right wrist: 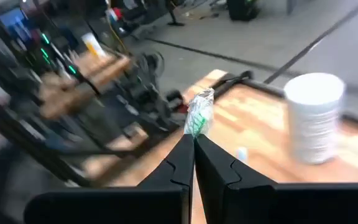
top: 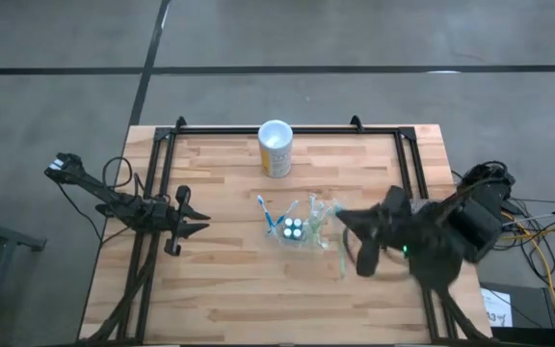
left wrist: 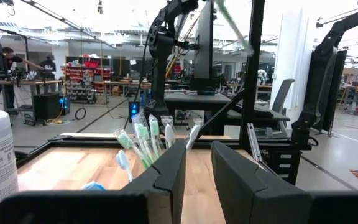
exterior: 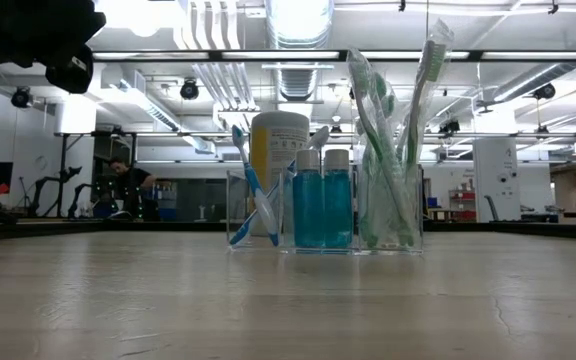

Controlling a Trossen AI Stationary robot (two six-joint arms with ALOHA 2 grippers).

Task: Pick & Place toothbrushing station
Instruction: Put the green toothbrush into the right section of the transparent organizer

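On the worktop (top: 239, 289), near its middle, stands the clear station (exterior: 323, 210), upright. Its compartments hold two blue brushes (exterior: 252, 195) leaning at one end, four blue bottles (exterior: 322, 205) in the centre, and green brushes (exterior: 383, 150) at the other end. Just beside it on the right, the right tool (right wrist: 193, 140) is lifted off the wood, its fingers pressed together on a green brush (right wrist: 198, 115). The left tool (top: 198, 214) waits well apart at the left, fingers slightly spread, pinching nothing. Farther back stands a white canister (top: 276, 148).
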